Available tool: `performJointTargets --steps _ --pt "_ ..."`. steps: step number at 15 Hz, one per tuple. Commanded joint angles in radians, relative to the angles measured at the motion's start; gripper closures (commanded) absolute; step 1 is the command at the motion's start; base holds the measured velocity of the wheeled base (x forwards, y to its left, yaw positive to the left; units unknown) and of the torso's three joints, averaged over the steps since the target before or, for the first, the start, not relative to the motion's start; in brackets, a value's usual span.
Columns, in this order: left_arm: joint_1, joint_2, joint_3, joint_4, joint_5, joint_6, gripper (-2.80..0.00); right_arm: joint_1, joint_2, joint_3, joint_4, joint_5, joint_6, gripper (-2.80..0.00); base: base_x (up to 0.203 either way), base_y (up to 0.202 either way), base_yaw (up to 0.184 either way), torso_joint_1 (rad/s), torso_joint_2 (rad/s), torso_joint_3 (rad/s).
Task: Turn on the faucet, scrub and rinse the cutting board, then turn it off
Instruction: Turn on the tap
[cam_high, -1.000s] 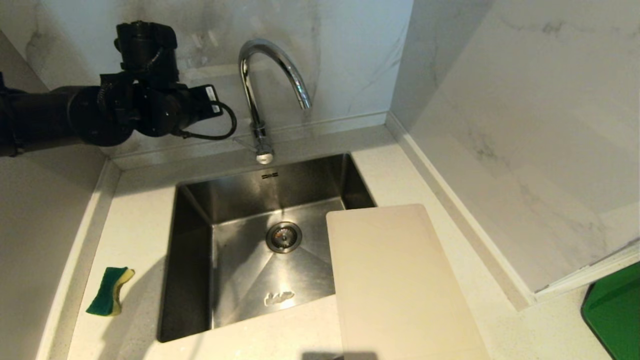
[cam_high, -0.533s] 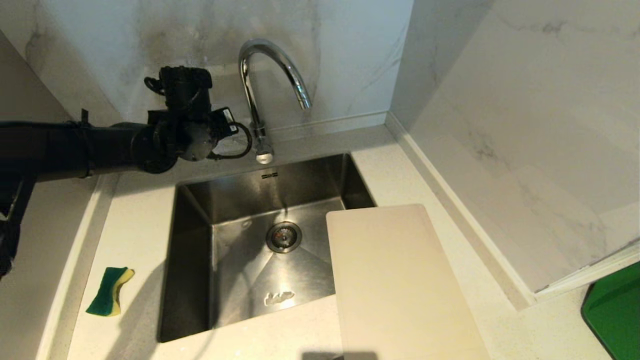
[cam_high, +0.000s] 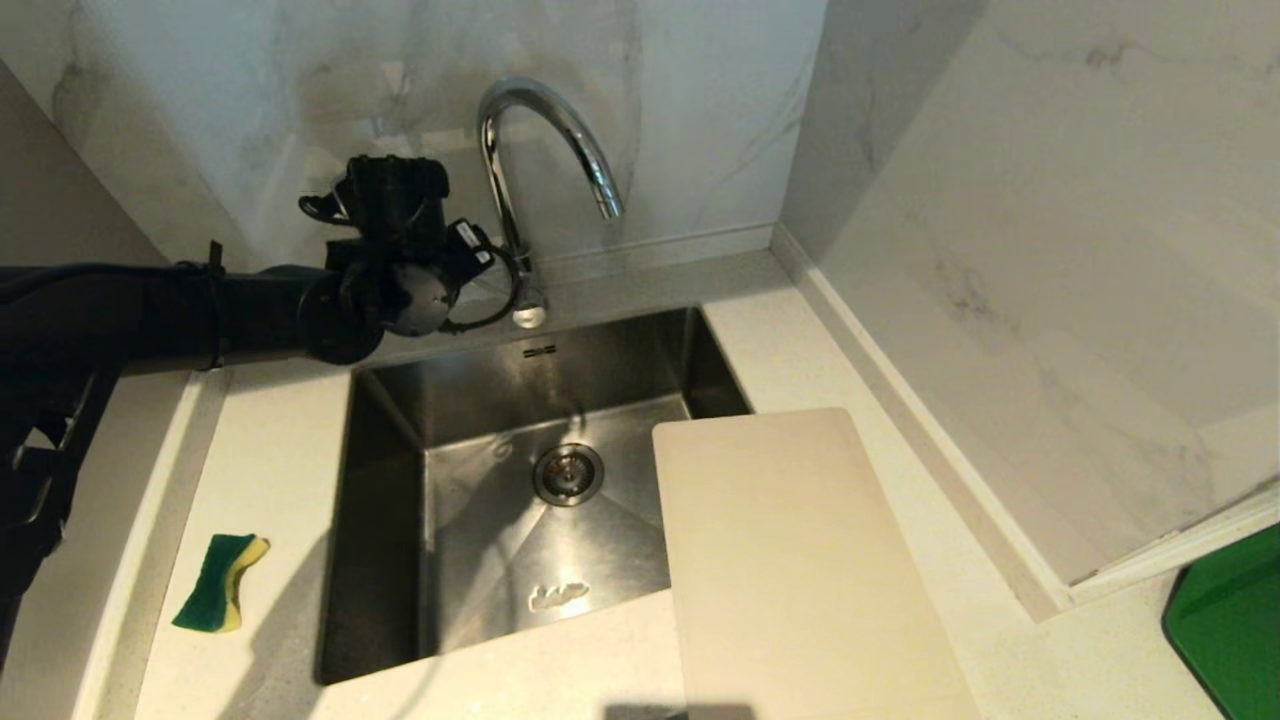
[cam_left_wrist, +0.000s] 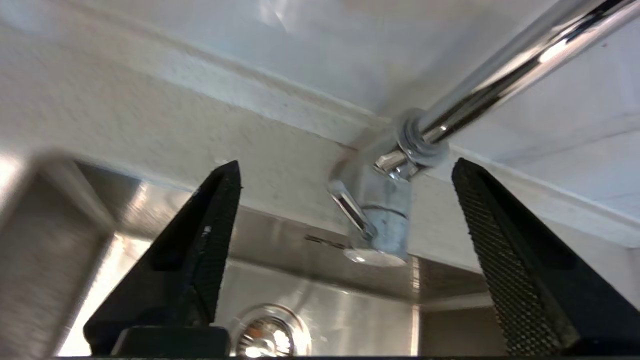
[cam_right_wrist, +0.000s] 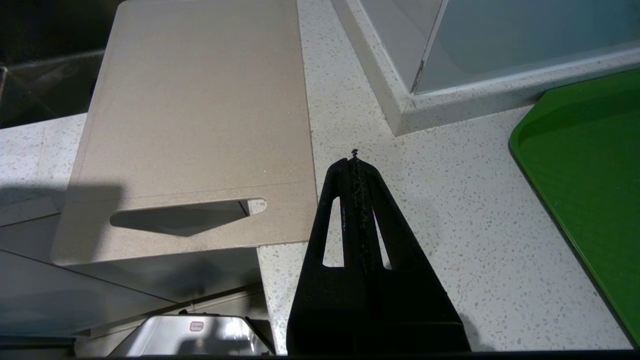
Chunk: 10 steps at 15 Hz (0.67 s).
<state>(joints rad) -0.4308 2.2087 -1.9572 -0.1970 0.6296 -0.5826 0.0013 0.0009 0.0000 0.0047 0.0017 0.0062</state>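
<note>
1. Reaching for the faucet (cam_high: 545, 140) was the step in hand: the left gripper (cam_left_wrist: 345, 175) sat level with the tap's base, fingers (cam_left_wrist: 210, 225) spread wide, nothing between them yet. The lever (cam_left_wrist: 350, 207) lay in the gap, untouched.
2. No water at the spout, so the first step was not done.
3. Next move, my read: ease in, catch the thin lever, swing it. The lever looked small and slick; slip risk.
4. Right gripper (cam_right_wrist: 356, 165) was parked over the counter (cam_right_wrist: 450, 210) beside the cutting board (cam_high: 800, 560), fingers pressed together, empty.
5. The board lay flat on the counter, one corner overhanging the sink (cam_high: 480, 380).
6. Sponge (cam_high: 218, 582) lay on the counter left of the sink; a green tray (cam_high: 1235, 630) at far right; marble walls behind.
</note>
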Motion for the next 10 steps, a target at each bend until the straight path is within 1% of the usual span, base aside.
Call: performJointTargets --steps 1,2,6,7,9,10 --pt "-0.018 0.002 0.0 -0.003 0.003 -0.052 -2.8 0.0 -0.001 0.0 0.0 0.0 0.0 0.0 0.0 0.0 0.0 0.0 0.0 0.0" --pt "-0.025 0.004 0.001 -0.003 0.002 -0.087 -2.8 0.0 -0.001 0.0 0.0 0.0 0.0 0.0 0.0 0.0 0.0 0.0 0.0 0.0" --pt "-0.027 0.03 0.0 -0.002 0.009 -0.16 -2.8 0.0 -0.001 0.0 0.0 0.0 0.0 0.0 0.0 0.0 0.0 0.0 0.0 0.0" --pt "-0.033 0.039 -0.001 -0.003 0.029 -0.161 -2.8 0.002 -0.001 0.0 0.0 0.0 0.001 0.0 0.0 0.0 0.0 0.0 0.0 0.0" --pt "-0.041 0.081 -0.011 -0.004 0.116 -0.16 -2.8 0.0 -0.001 0.0 0.0 0.0 0.0 0.0 0.0 0.0 0.0 0.0 0.0 0.0" --pt "-0.042 0.091 -0.012 -0.004 0.133 -0.161 -2.8 0.0 -0.001 0.0 0.0 0.0 0.001 0.0 0.0 0.0 0.0 0.0 0.0 0.0"
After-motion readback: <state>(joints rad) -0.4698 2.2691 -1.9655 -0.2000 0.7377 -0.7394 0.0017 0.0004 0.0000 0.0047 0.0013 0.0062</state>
